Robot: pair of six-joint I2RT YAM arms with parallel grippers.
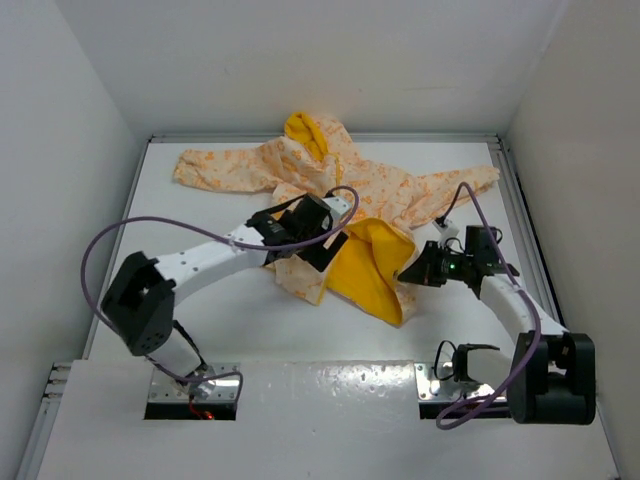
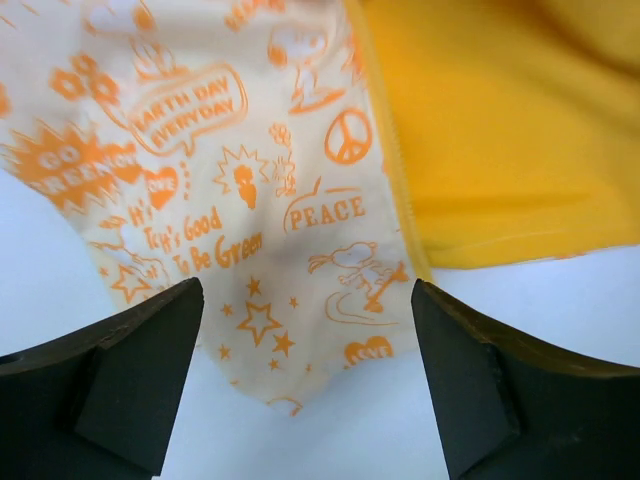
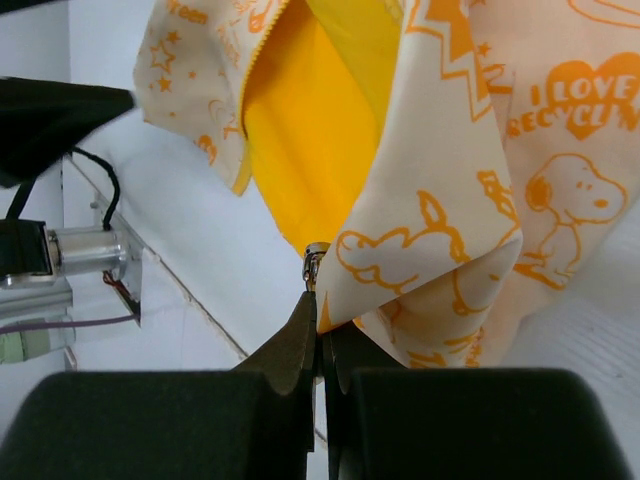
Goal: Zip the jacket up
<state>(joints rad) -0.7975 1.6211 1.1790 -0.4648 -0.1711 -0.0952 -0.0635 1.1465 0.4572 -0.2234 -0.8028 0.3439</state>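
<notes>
- The jacket [image 1: 400,190] lies flat on the white table [image 1: 250,325], hood [image 1: 305,130] toward the far edge and sleeves spread to either side.
- The lower front is open, so the yellow lining [image 1: 370,265] shows between the two arms.
- The left arm [image 1: 200,262] rises from its base at the near left with the elbow swung outward. Its forearm reaches rightward over the jacket's lower front, and a purple cable [image 1: 100,240] loops above it.
- The left fingers [image 2: 130,380] are spread wide apart with nothing between them. In the left wrist view they point down at the printed front panel [image 2: 230,200], near its bottom corner, with the yellow zipper edge [image 2: 395,170] and lining just to one side. Contact with the cloth cannot be told.
- The right arm [image 1: 510,305] rises from its base at the near right and bends inward. Its wrist points leftward at the jacket's near hem, beside the exposed lining.
- The right fingers [image 3: 320,345] are pressed together, pinching the bottom edge of the jacket's front panel.
- A small metal zipper piece [image 3: 315,253] stands just above the fingertips, and the printed cloth folds away beside it.
</notes>
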